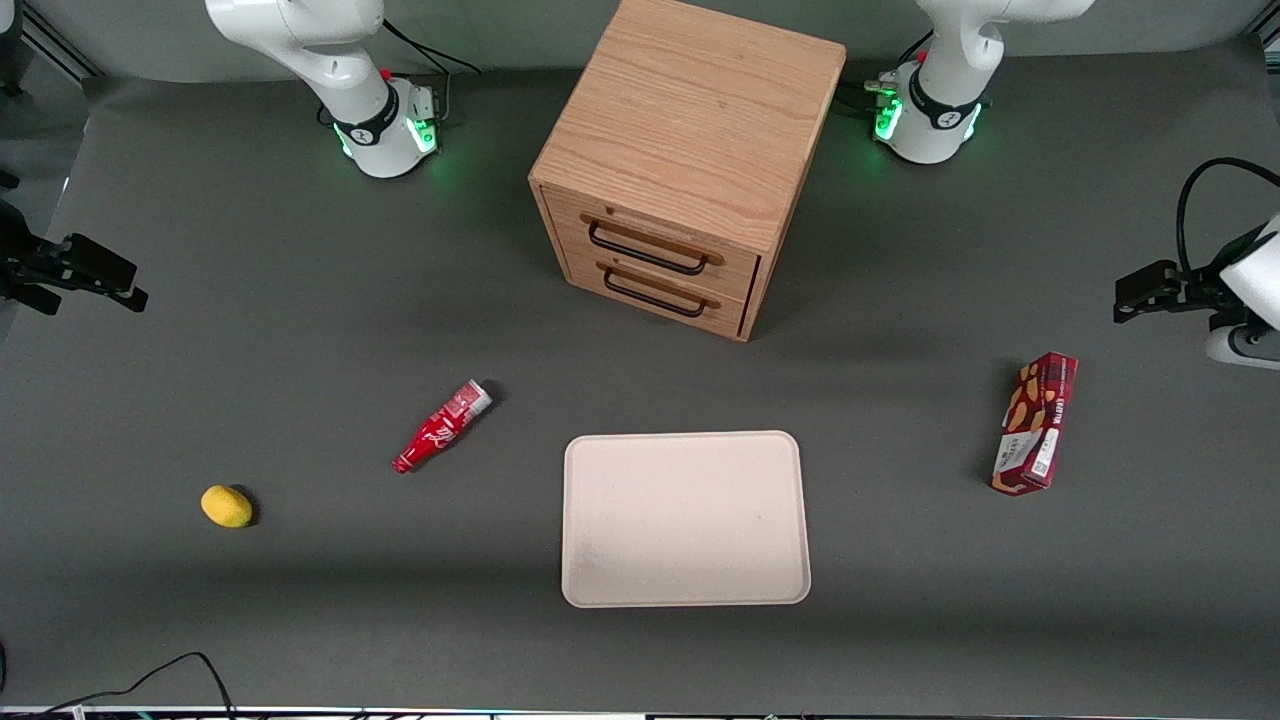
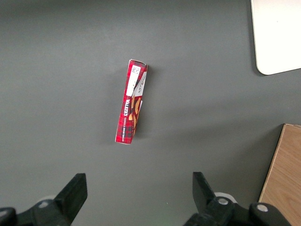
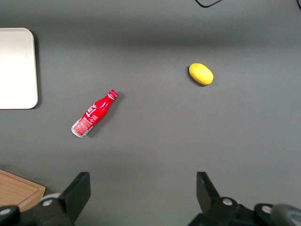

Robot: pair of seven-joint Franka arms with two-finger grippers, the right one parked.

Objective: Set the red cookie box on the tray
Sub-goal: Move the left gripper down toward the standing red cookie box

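Grey table (image 1: pixel 300 330): red cookie box (image 1: pixel 1036 424) near gripper (image 2: pixel 138 190) (spread wide).

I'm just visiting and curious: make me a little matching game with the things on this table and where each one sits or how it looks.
Things:
1. cookie box
2. tray
3. lemon
4. end effector

Descriptions:
A. open, above the table near the working arm's end
B. yellow, toward the parked arm's end
C. cream, in front of the drawers
D. dark red, lying on the table beside the tray

Pairs: 1-D, 2-C, 3-B, 4-A

Even overhead light, soft shadows, sharp
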